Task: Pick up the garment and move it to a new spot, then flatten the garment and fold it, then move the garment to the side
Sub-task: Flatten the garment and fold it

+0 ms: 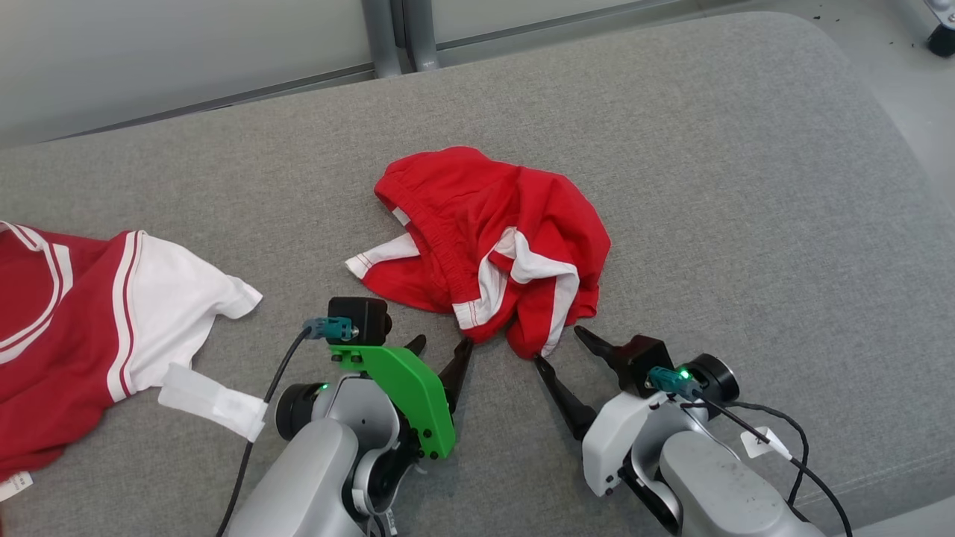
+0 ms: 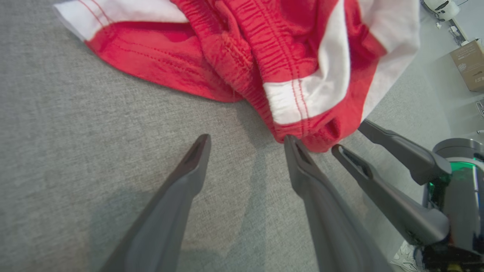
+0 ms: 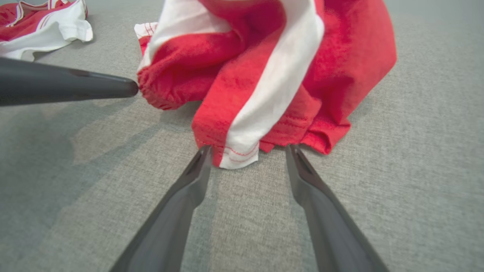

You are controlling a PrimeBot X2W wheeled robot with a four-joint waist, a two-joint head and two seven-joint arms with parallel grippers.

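Head view | garment [image 1: 485, 231] at tips of left end effector [image 1: 442, 343], right end effector [image 1: 558, 346] | both apart

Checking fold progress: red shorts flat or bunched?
Bunched: the red shorts lie crumpled, waistband and white-trimmed legs overlapping on the grey cushion.

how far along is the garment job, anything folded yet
Nothing looks done: the crumpled red shorts with white stripes lie bunched on the grey fabric surface. In hand: the left gripper and right gripper sit open at their near edge, gripping nothing. Left: lifting, moving, flattening, folding, setting aside.
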